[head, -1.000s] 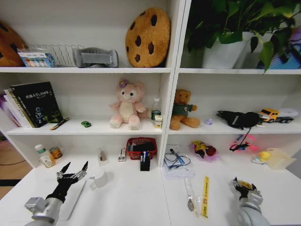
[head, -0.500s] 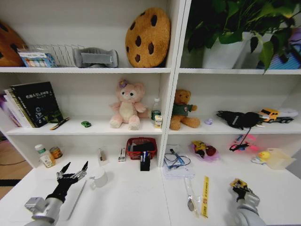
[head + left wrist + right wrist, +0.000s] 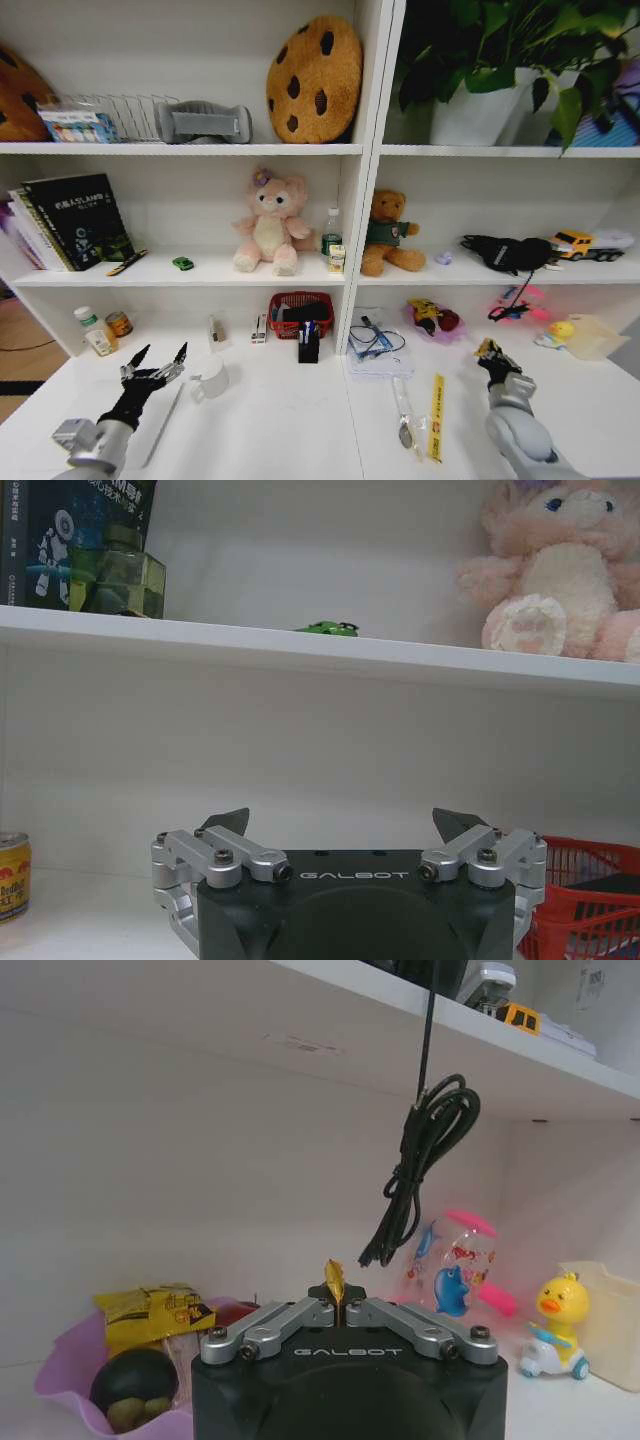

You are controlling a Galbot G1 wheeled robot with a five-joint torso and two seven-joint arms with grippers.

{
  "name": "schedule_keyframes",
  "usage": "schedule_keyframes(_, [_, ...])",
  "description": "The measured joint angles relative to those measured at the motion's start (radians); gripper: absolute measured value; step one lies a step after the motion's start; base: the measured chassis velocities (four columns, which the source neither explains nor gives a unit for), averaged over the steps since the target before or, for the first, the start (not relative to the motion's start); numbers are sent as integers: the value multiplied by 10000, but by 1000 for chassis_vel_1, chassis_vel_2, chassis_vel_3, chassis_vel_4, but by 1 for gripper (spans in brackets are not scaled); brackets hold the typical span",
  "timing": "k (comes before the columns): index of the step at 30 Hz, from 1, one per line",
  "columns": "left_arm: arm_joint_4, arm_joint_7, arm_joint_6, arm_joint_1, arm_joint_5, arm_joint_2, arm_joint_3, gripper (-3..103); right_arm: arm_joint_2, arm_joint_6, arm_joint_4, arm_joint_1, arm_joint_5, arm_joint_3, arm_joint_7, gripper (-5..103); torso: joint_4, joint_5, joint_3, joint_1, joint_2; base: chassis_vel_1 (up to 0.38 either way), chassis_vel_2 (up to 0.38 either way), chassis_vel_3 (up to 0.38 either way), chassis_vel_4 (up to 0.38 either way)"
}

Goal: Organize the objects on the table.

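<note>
Right gripper (image 3: 488, 351) is raised over the table (image 3: 290, 420), fingers pinched on a small gold-wrapped piece (image 3: 333, 1281). Left gripper (image 3: 152, 360) hovers spread wide beside the white mug (image 3: 211, 378). Green toy car (image 3: 182, 263) sits on the shelf.

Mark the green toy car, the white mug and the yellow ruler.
green toy car (image 3: 182, 264), head view, its roof.
white mug (image 3: 211, 379), head view, its side wall.
yellow ruler (image 3: 436, 415), head view, mid-length.
</note>
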Motion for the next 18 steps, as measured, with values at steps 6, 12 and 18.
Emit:
schedule_keyframes(6, [0,0,0,-1,0,0,0,100,-179,-65,-675,900,-59,-350,6,1,0,2,1,0,0,0,0,0,0])
schedule_keyframes(12, [0,2,-1,0,0,0,0,100,-481,-54,-2021,3050,-69,-1773,-152,-1,2,0,2,1,-1,0,0,0,0])
schedule_keyframes(18, [0,1,-1,0,0,0,0,100,-469,-60,-2156,3568,-113,-2405,-224,15,3,0,0,1,-1,0,0,0,0])
